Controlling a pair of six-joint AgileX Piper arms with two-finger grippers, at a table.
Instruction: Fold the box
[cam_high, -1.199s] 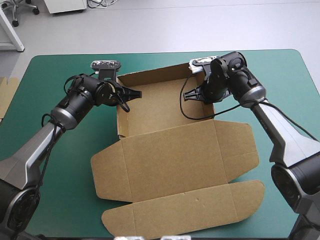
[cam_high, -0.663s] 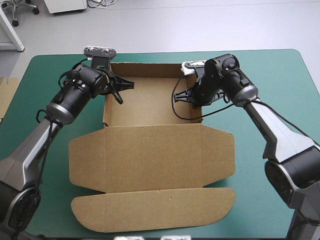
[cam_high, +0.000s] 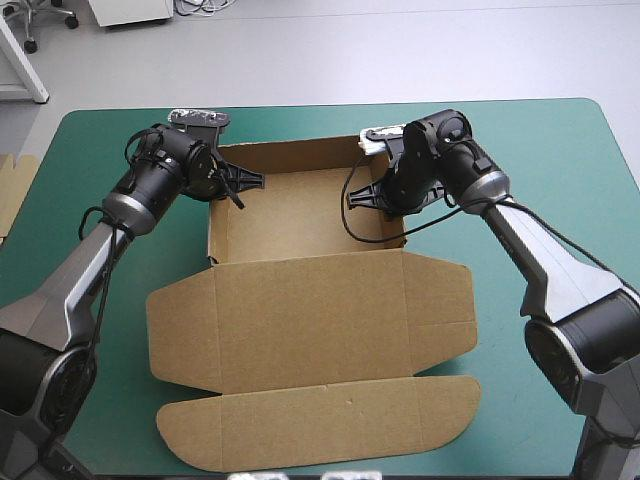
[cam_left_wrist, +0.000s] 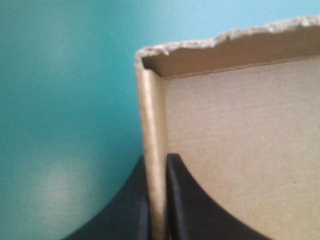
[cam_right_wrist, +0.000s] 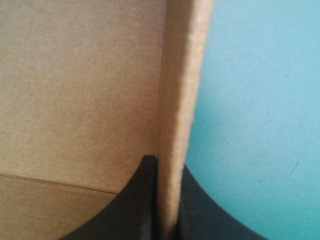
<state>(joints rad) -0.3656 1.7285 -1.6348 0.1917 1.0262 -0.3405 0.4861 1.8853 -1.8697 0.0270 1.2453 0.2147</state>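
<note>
High: box (cam_high: 300, 300) mid-table on teal-green cover (cam_high: 560, 150), open tray on the far side, lid flat toward the near edge.
Left wrist: left gripper (cam_left_wrist: 157, 161) clamped on the tray's left wall, near its far corner.
Right wrist: right gripper (cam_right_wrist: 168, 162) clamped on the right wall.

Looks like a lab to me. Plain grey floor (cam_high: 400, 50), rolling chair base (cam_high: 45, 20), white cabinet (cam_high: 130, 10), loose cables (cam_high: 205, 6).
</note>
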